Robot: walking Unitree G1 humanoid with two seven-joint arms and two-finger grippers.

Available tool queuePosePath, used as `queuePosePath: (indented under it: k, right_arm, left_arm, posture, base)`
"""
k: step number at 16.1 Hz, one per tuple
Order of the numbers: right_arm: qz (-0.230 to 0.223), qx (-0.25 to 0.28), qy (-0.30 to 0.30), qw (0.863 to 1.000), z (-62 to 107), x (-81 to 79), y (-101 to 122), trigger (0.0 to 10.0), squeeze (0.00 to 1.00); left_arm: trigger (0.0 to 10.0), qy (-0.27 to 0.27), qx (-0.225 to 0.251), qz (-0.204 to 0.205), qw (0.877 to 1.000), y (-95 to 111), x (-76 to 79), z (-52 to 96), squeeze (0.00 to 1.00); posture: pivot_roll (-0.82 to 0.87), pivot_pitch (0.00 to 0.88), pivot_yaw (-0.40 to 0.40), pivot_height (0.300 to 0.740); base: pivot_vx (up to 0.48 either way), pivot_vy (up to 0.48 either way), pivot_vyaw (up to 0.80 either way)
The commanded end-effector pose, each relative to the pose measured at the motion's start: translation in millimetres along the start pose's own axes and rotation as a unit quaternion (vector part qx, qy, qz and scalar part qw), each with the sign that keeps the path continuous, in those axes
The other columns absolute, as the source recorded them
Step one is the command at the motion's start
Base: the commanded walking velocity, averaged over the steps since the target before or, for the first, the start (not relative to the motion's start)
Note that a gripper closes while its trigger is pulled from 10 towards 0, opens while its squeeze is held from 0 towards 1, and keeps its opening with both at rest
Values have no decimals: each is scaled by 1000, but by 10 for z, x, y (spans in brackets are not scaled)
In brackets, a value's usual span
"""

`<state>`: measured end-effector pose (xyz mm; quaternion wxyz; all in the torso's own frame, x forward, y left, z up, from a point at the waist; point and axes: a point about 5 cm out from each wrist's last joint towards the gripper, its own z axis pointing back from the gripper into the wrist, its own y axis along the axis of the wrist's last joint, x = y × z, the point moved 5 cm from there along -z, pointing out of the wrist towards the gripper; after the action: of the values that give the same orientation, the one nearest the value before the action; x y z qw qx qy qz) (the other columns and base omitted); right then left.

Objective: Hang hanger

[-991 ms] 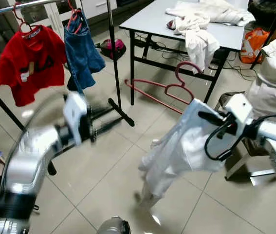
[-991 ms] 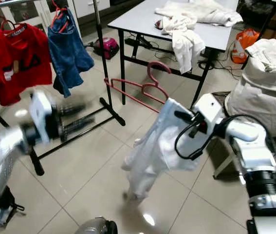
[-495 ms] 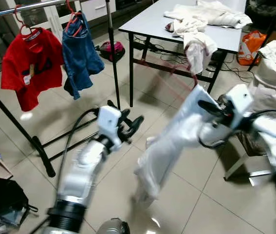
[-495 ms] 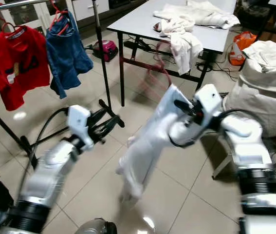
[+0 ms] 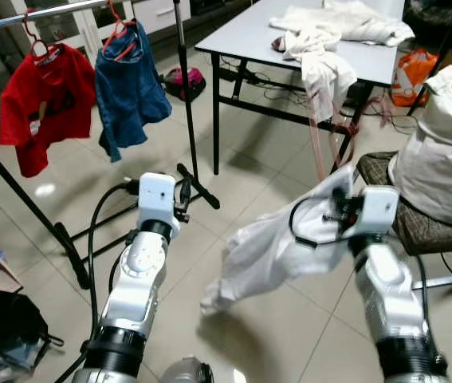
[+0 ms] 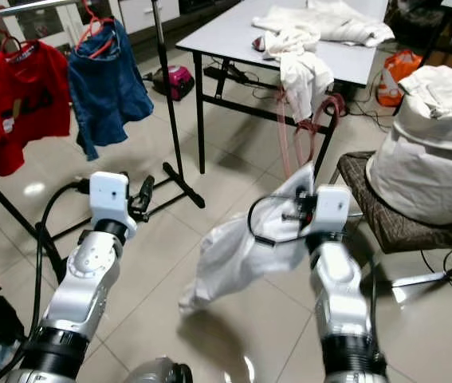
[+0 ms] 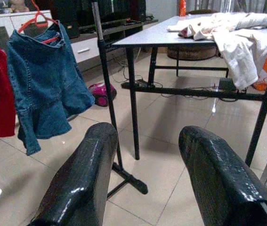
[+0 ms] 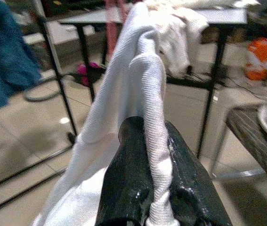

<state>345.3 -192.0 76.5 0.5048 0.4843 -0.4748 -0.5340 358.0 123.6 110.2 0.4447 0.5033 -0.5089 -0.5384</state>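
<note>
A white garment [image 5: 265, 255] hangs on a dark red hanger [image 5: 319, 148] whose hook rises blurred near the table leg. My right gripper [image 5: 333, 209] is shut on the garment's top fold, and the cloth is pinched between its fingers [image 8: 133, 155]. My left gripper [image 5: 184, 194] stands open and holds nothing; in the left wrist view its fingers [image 7: 91, 165] point at the rack's upright pole [image 7: 106, 80]. The clothes rack rail [image 5: 42, 12] at far left carries a red shirt [image 5: 38, 108] and a blue denim garment [image 5: 130, 92] on hangers.
A grey table [image 5: 265, 40] with white clothes [image 5: 321, 48] stands behind the garment. At right a chair [image 5: 405, 223] bears a large white bundle [image 5: 445, 159]. The rack's black foot [image 5: 198, 185] lies on the tiled floor. A dark bag [image 5: 6, 327] sits at lower left.
My right arm has drawn in and lowered with the garment, and the hanger now stands more upright. My left arm has pulled back nearer, its gripper pointing at the rack pole.
</note>
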Motion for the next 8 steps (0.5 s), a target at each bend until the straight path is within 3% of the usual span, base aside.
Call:
queuePosePath:
  k: [1,2,3,6,8]
  right_arm:
    - [11,24,-9,1000,-10,12,133,0,0]
    - [15,22,-10,1000,1,5,125,0,0]
    - [22,25,-5,999,-7,4,173,0,0]
    - [74,46,11,996,-35,5,312,0,0]
    - [71,36,5,997,-69,42,305,0,0]
  left_arm:
    - [10000,-9,7,-3,1000,44,41,-36,0]
    - [10000,-17,9,6,1000,60,72,-45,0]
    - [10000,-39,19,22,999,127,154,-77,0]
    - [10000,-39,26,20,999,165,198,-133,0]
    - [10000,-46,26,16,998,155,244,-128,0]
  posture:
    - [-102,0,64,740]
    - [-103,0,67,740]
    - [-106,0,74,740]
    - [-111,0,81,740]
    - [-112,0,80,740]
  base:
    - [0,0,0]
    - [0,0,0]
    - [480,0,0]
    - [480,0,0]
    - [480,0,0]
